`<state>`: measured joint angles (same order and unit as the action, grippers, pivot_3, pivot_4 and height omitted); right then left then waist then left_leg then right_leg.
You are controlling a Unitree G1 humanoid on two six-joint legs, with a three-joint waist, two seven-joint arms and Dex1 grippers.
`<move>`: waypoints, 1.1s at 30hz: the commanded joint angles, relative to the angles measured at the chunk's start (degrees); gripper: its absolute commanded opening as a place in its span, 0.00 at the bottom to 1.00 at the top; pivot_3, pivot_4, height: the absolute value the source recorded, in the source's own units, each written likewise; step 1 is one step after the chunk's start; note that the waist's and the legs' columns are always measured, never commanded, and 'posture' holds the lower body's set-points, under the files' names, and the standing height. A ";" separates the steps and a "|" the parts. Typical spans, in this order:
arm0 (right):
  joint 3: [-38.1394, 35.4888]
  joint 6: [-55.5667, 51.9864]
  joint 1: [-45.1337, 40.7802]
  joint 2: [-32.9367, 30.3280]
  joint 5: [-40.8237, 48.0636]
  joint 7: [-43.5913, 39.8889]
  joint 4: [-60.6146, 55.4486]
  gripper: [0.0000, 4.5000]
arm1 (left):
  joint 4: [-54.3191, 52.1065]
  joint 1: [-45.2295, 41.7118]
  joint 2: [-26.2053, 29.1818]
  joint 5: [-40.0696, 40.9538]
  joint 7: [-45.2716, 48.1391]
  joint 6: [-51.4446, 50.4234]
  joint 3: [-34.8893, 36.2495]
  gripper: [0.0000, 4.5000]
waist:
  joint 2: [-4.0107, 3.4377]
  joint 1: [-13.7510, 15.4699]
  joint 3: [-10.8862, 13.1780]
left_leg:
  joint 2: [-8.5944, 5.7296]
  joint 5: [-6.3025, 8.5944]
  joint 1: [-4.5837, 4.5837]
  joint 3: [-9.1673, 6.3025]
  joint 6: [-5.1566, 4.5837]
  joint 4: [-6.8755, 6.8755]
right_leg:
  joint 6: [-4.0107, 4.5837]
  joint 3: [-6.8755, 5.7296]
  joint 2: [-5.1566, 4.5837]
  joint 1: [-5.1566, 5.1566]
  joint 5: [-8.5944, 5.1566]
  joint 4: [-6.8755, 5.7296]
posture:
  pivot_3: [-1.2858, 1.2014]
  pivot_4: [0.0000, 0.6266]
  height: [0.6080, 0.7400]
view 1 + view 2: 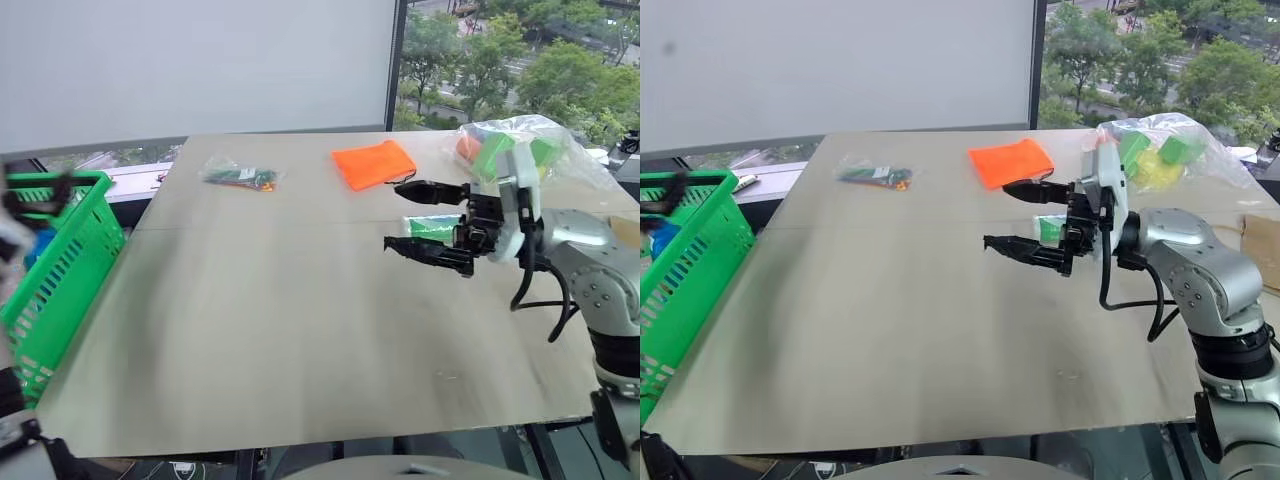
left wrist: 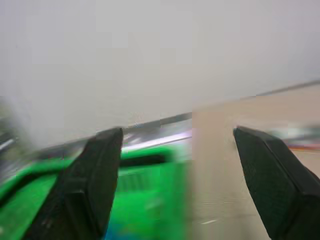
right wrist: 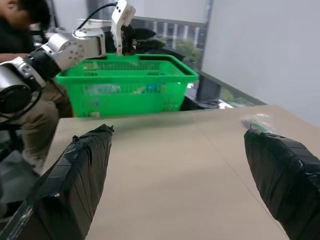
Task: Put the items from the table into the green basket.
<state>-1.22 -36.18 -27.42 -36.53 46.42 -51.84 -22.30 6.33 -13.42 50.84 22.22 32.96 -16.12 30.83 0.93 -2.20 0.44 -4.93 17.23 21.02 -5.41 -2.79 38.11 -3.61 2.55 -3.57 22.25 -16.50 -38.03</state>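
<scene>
Head eyes look down over table (image 1: 300, 300); wrist views skim it level (both catch green basket (image 3: 130, 90)).

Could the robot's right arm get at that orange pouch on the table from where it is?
Probably yes. The right gripper is open above the table, and the orange pouch lies flat just beyond it with nothing between them.

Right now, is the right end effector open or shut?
Open. The right end effector hovers above the table with its two black fingers spread wide apart, nothing between them, pointing toward the green basket.
</scene>
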 commanded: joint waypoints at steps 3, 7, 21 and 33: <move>-6.34 -0.15 7.56 -4.80 -4.10 3.93 0.68 1.00 | -8.00 -13.92 -9.46 1.61 14.89 -1.67 -24.33 0.81 | 0.12 1.04 -0.09 | -0.04 -0.01 0.10 -0.15 -0.01 0.18 | 0.00 -0.15 -0.04 -0.06 0.01 0.02 | 0.49 0.00 1.00; -7.57 1.63 12.32 -6.76 -9.73 6.74 1.55 1.00 | 7.98 -26.11 -19.54 -5.08 24.73 4.31 -38.38 0.81 | -0.07 0.57 -0.13 | -0.07 -0.02 0.07 -0.07 -0.03 0.24 | 0.02 -0.06 -0.01 -0.11 0.03 -0.01 | 0.48 0.00 1.00; -12.55 -2.08 21.24 -4.38 -8.05 15.29 -10.74 1.00 | 67.40 -54.97 -40.06 -25.24 17.74 25.03 -45.29 0.99 | -0.25 -6.53 -0.15 | -0.07 -0.02 0.86 -0.24 -0.06 0.57 | -0.07 0.03 0.05 0.52 0.07 -0.02 | 0.39 0.00 1.00; -15.77 -9.82 25.90 -7.59 -11.60 23.73 -13.99 1.00 | 71.33 -56.45 -44.09 -33.88 9.40 21.47 -45.27 0.99 | -0.56 -13.81 -0.34 | -0.06 0.10 0.81 -0.38 -0.29 0.59 | -0.08 -0.06 0.01 0.40 0.07 -0.14 | 0.36 0.00 1.00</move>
<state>-14.45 -45.20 0.04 -43.95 34.33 -29.53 -34.11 77.65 -68.44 6.79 -10.68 43.81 5.57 -15.07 0.38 -16.01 0.10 -4.99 17.34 21.83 -5.78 -3.09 38.69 -3.69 2.49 -3.56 22.65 -16.43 -38.21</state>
